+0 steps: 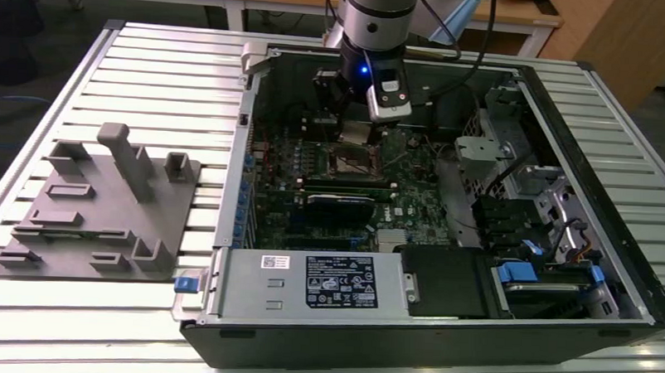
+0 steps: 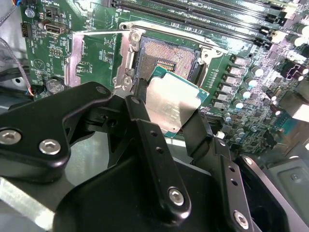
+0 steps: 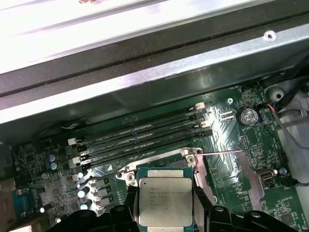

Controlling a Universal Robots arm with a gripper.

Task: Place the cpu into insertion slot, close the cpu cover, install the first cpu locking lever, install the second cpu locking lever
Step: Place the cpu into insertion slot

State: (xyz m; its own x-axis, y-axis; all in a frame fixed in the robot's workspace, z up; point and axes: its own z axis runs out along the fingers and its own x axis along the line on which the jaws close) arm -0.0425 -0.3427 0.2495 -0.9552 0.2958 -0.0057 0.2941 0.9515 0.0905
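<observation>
Pinching the cpu (image 2: 171, 104) between the jaws, one black jaw pressed on each of two opposite edges, with the silver-grey top plain in both wrist views. Holding it tilted rather than flat, its far corner reaching over the rim of the insertion slot (image 2: 166, 55). Cannot tell whether touching that rim or hanging just clear. Leaving most of the slot's grid of contacts bare beyond the chip.

Beside the slot in the second wrist view: the cpu cover (image 2: 73, 63), swung open and away from the socket, with the green board (image 2: 43, 53) showing through its window and a thin lever rod (image 2: 99, 32) along its edge. Past the slot, on the side away from the jaws: long black memory slots (image 2: 193, 12).

In the exterior view, reaching down from twelve o'clock: the arm (image 1: 377, 22), into the open computer case (image 1: 416, 343) and ending over the middle of the board. At nine o'clock of the case, well apart on the slatted table (image 1: 160, 52): a grey fixture (image 1: 99, 211).
</observation>
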